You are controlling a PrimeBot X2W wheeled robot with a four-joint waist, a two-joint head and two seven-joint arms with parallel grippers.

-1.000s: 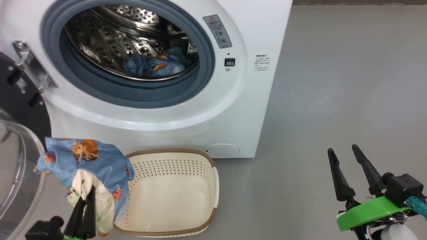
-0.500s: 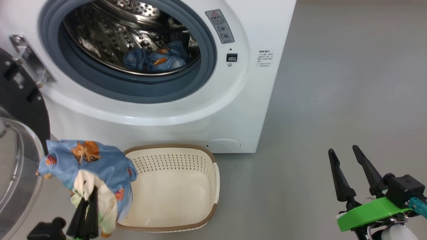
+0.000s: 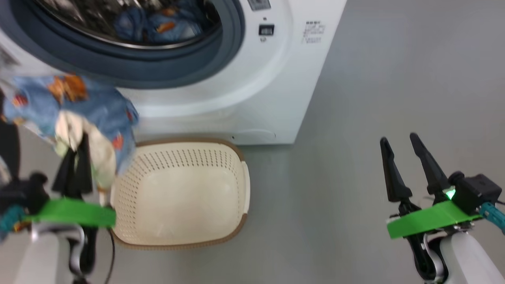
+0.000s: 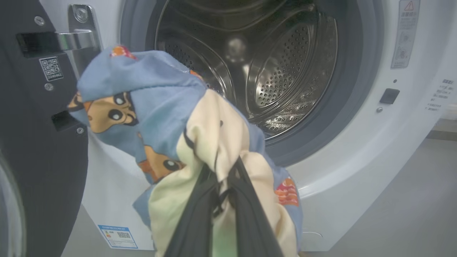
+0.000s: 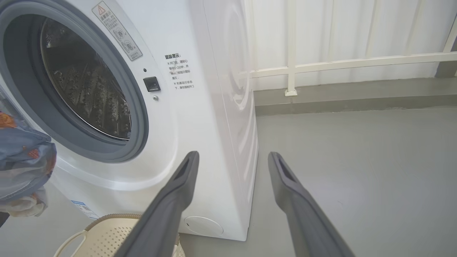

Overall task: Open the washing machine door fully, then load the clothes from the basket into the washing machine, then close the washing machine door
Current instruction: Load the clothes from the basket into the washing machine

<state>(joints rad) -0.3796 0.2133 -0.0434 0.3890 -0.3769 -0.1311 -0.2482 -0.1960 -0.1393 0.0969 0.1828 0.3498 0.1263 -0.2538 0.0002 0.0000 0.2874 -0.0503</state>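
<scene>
I have the glossy white washing machine (image 3: pixel 256 90) at twelve o'clock, its black-rimmed door (image 4: pixel 32 142) swung wide at nine, baring the steel drum. The perforated cream basket (image 3: pixel 177 165) stands empty at six. My left gripper (image 3: pixel 77 145) has its jaws pinched on a limp blue-and-cream garment (image 3: pixel 90 106), raised at ten for loading, I judge. Another garment (image 3: pixel 154 23) lies in the drum. My right gripper (image 3: pixel 397 139) has its jaws spread wide and holds nothing.

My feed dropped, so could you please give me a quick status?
Left gripper shut on one garment, in front of the washer. Right gripper open, holding nothing. Other garment in drum; basket empty. Door open, nothing blocking.
</scene>
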